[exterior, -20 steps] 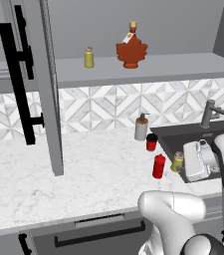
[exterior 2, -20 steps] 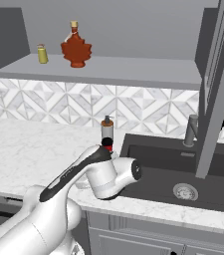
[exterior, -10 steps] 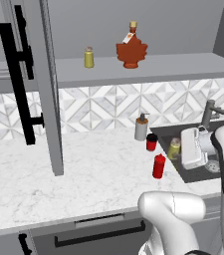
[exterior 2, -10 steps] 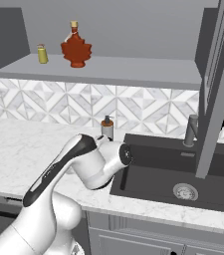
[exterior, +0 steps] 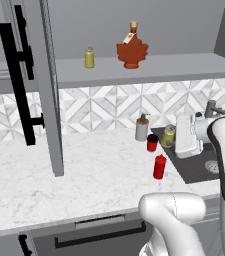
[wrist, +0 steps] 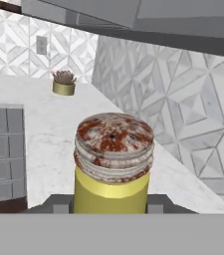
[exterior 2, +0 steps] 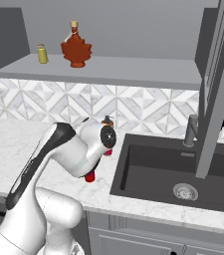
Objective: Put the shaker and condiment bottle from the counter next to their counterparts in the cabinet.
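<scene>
Here the shaker (wrist: 112, 169) sits clamped between the hand's (wrist: 111, 205) fingertips.

1. No text, brand, number or sign can be read anywhere except the name FRANKA on the robot arm.
2. The white tag on the maple-leaf bottle (exterior: 132, 52), at twelve o'clock on the shelf, is too small to read.

Between my claw (wrist: 111, 206) tips sits the small yellow-green cylindrical shaker (wrist: 111, 167), its body smooth and matt like plastic, its pale cap blotched rusty and rough-looking. Beyond it, the wide white marble counter (wrist: 49, 124) looks polished with faint grey veins. Off to my claw's side, the all-red cone-topped squeeze bottle (exterior: 159, 166) seems smooth plastic. Above, the flat grey cabinet shelf (exterior: 159, 67) is matt, and the red-brown maple-leaf syrup bottle (exterior: 132, 50) looks glassy.
</scene>
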Controlling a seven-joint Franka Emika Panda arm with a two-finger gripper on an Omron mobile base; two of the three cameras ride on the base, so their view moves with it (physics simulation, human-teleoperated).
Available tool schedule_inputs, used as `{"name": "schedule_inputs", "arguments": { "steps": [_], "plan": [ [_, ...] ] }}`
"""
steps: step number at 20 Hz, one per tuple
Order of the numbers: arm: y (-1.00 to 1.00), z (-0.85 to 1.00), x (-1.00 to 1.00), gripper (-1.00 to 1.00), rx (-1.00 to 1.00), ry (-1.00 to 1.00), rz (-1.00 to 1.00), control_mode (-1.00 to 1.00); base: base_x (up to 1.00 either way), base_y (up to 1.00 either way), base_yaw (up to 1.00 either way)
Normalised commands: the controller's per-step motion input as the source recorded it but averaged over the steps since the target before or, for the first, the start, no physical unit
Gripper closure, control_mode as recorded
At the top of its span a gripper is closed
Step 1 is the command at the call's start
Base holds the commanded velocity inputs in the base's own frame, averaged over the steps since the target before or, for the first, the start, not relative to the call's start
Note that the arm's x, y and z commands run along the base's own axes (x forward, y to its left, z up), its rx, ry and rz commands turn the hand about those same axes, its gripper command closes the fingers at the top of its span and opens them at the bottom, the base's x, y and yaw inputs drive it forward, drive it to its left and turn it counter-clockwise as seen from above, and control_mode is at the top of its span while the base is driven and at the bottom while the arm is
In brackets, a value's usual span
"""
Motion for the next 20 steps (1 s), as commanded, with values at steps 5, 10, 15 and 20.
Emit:
{"name": "schedule_inputs", "arguments": {
  "steps": [5, 10, 15, 20],
  "plan": [
    [0.39, 0.61, -0.01, 1.00, -0.01, -0.08, 0.00, -1.00, 0.00, 0.00, 0.00],
    [0.33, 0.64, -0.08, 1.00, 0.00, -0.05, 0.00, -1.00, 0.00, 0.00, 0.00],
    [0.31, 0.64, -0.17, 1.00, 0.00, -0.04, 0.00, -1.00, 0.00, 0.00, 0.00],
    [0.33, 0.62, -0.25, 1.00, 0.00, -0.03, -0.01, -1.00, 0.00, 0.00, 0.00]
  ]
}}
